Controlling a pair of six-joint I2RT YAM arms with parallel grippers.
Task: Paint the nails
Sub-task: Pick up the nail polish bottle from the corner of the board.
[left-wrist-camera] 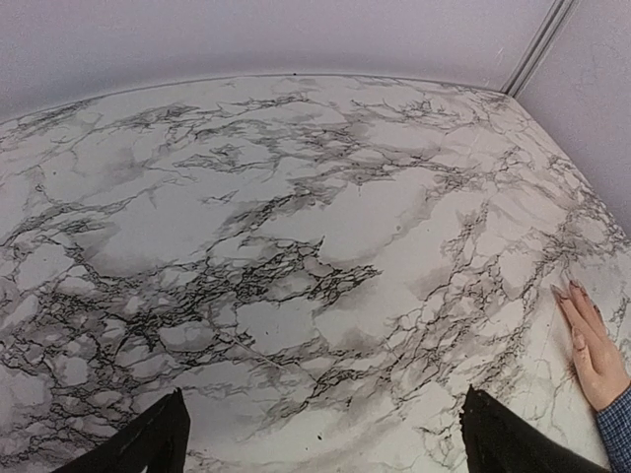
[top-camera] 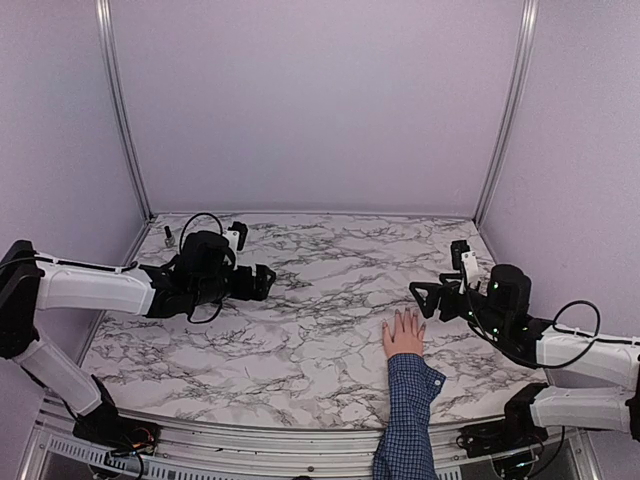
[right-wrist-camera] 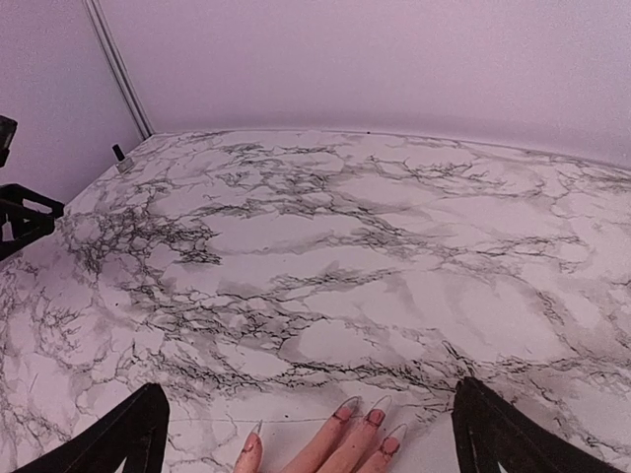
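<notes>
Marble table; hand flat, nails pointed

surface: you've got marble-look, smooth with a soft sheen | walls: flat matt, no shine | corner posts: brushed metal | your arm shells: shiny white plastic, jaws matt black plastic | sleeve: woven checked cloth, soft-looking | nails: kinda glossy, see-through-ish

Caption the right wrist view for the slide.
Right gripper, jaws open, over a marble table, facing a flat hand with long pointed nails.
</notes>
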